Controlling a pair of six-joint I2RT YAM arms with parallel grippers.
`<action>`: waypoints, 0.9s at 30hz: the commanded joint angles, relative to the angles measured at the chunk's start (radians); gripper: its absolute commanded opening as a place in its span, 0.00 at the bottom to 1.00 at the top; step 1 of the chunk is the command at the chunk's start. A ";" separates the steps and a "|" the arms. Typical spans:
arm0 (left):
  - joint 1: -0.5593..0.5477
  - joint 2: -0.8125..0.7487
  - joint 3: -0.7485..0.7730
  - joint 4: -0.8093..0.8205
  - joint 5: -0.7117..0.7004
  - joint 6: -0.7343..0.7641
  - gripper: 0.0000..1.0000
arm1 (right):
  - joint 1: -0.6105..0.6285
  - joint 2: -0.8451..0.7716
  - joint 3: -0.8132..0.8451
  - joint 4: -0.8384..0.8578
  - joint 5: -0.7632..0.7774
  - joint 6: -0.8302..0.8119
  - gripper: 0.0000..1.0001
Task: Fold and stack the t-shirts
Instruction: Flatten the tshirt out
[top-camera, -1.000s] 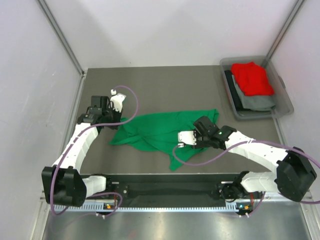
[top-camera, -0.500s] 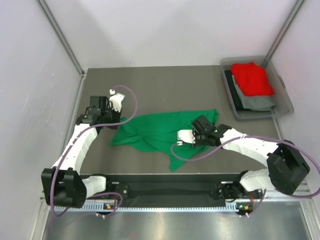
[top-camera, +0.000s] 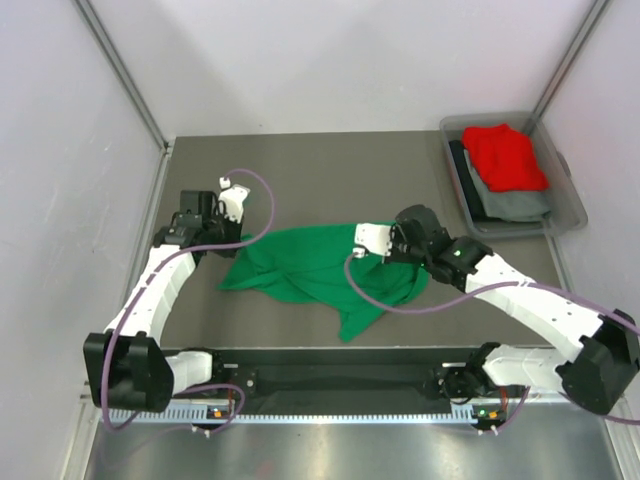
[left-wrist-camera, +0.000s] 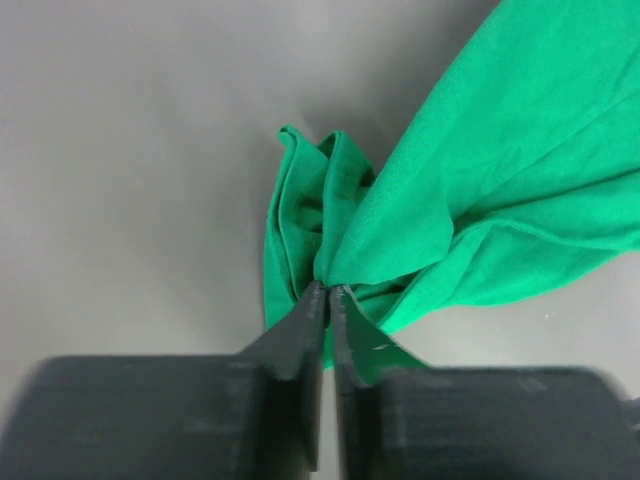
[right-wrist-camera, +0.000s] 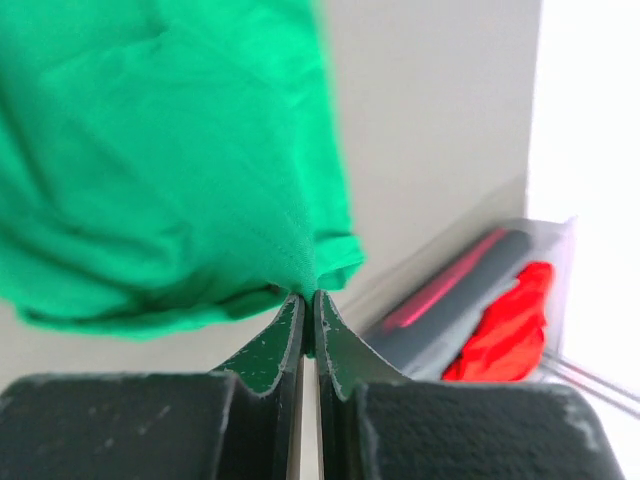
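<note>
Two end effectors have hold of one garment, so we judge the step in hand to be spreading the shirt flat before any fold.

From the top view, the green t-shirt (top-camera: 300, 268) lies crumpled near the middle of the desk (top-camera: 300, 170). The left end effector (top-camera: 233, 242) is at its left edge and the right end effector (top-camera: 384, 248) at its right edge. The red t-shirt (top-camera: 505, 155) sits on grey cloth (top-camera: 515, 205) in the clear bin (top-camera: 572, 215) at the far right corner, well apart from the arms.

In the left wrist view, the left end effector (left-wrist-camera: 327, 290) is pinched tight on a bunched fold of green cloth, jaws all but touching, with pleats fanning out from the pinch over the desk.

In the right wrist view, the right end effector (right-wrist-camera: 308, 298) is likewise clamped shut on a thin edge of the green t-shirt, and the cloth drapes away from the tips, which suggests to us that this side is raised off the desk. The bin and red shirt show blurred beyond.

Next, we think the arms need to draw apart until the cloth is taut. They would then lay it down smooth, taking care that neither thin pinch slips.
</note>
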 joint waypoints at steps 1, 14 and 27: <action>0.007 0.028 0.066 0.038 0.013 -0.003 0.14 | -0.024 -0.024 0.040 0.059 0.055 0.072 0.00; -0.016 0.112 0.137 -0.016 0.016 0.018 0.39 | -0.298 0.225 0.261 0.264 0.145 0.376 0.00; -0.240 0.315 0.117 -0.103 -0.059 0.112 0.42 | -0.374 0.347 0.437 0.202 0.062 0.463 0.00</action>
